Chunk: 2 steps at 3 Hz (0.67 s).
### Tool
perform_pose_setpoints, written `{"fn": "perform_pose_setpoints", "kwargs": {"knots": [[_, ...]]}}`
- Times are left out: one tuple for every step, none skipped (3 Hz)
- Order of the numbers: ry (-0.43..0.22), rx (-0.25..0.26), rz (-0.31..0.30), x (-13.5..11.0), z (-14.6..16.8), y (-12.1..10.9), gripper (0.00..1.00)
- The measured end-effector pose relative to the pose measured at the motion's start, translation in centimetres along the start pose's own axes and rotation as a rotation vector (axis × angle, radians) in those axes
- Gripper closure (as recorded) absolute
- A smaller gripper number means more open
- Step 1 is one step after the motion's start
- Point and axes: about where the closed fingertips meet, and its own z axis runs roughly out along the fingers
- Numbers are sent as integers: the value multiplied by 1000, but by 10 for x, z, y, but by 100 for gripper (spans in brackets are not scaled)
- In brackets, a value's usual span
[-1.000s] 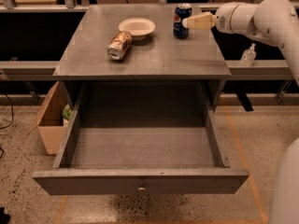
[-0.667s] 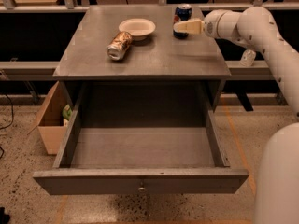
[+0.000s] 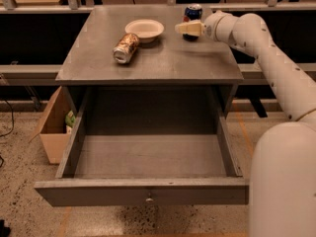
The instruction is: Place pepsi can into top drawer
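The pepsi can (image 3: 193, 11) stands upright at the back right of the grey table top; it is dark blue with a silver top. My gripper (image 3: 187, 28) reaches in from the right on the white arm. It lies across the front of the can's lower part and hides it. I cannot tell whether it touches the can. The top drawer (image 3: 98, 193) is pulled fully open below the table top. It has a small round knob (image 3: 148, 199) on its front panel, and nothing lies inside it.
A brown-gold can (image 3: 125, 48) lies on its side at the middle of the table top. A white bowl (image 3: 144, 29) sits just behind it. A cardboard box (image 3: 53, 127) stands on the floor to the left of the drawer. A rail runs behind the table.
My gripper has moved left from beside the pepsi can's right side to across its front. The can, the bowl and the drawer have not moved.
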Motion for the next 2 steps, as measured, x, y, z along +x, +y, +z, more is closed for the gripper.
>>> {"fn": "perform_pose_setpoints", "kwargs": {"knots": [[-30, 13, -9, -3, 19, -1, 0], [-40, 20, 0, 1, 38, -4, 0]]}}
